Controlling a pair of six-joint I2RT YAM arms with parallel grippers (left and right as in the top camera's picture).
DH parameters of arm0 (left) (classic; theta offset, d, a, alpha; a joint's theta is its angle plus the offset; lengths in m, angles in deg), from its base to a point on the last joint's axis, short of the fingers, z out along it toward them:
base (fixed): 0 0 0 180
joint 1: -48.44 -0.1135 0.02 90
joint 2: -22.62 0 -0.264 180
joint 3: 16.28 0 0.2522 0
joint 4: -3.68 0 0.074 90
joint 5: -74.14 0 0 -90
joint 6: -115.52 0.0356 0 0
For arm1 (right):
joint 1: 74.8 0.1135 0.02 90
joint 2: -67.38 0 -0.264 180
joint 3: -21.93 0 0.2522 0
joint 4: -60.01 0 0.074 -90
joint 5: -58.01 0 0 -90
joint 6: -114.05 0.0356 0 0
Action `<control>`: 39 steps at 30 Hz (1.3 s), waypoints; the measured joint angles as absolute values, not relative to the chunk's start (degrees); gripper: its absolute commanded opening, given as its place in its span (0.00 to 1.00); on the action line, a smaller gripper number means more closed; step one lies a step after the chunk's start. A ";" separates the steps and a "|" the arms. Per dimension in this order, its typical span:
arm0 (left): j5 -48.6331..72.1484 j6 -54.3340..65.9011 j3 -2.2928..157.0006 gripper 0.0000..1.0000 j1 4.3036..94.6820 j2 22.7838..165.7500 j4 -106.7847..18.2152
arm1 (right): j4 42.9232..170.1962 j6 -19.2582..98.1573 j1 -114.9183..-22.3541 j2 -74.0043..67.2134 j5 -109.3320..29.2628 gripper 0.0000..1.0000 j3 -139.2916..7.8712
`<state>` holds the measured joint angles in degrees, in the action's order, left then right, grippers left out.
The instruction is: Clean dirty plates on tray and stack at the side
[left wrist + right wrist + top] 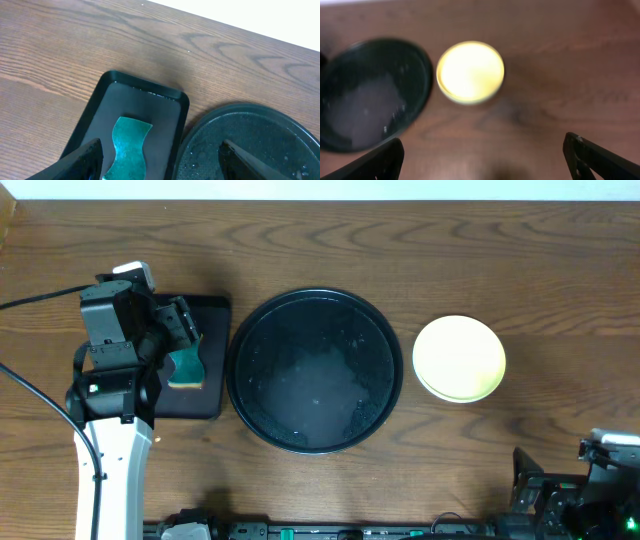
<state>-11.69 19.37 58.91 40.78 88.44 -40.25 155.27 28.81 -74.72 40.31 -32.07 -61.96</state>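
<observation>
The plates (459,358) sit in one stack on the table right of the tray, pale yellow plate on top; the stack also shows in the right wrist view (470,72). The large round black tray (315,370) holds no plates, only wet specks; it also shows in the left wrist view (260,145) and the right wrist view (370,92). My left gripper (183,330) is open above the green sponge (127,145). My right gripper (482,160) is open and empty over bare table at the front right.
The sponge (186,366) lies in a small rectangular black tray (205,395) left of the round tray; this small tray also shows in the left wrist view (145,95). The right arm base (580,490) sits at the table's front right corner.
</observation>
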 measured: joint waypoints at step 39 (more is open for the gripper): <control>-11.69 19.37 58.91 0.75 40.78 88.46 -40.27 | 82.88 26.09 -77.63 66.30 -39.39 0.99 2.34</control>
<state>-11.69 19.37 58.91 40.78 88.46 -40.27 82.88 26.09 -77.63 66.30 -39.39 2.34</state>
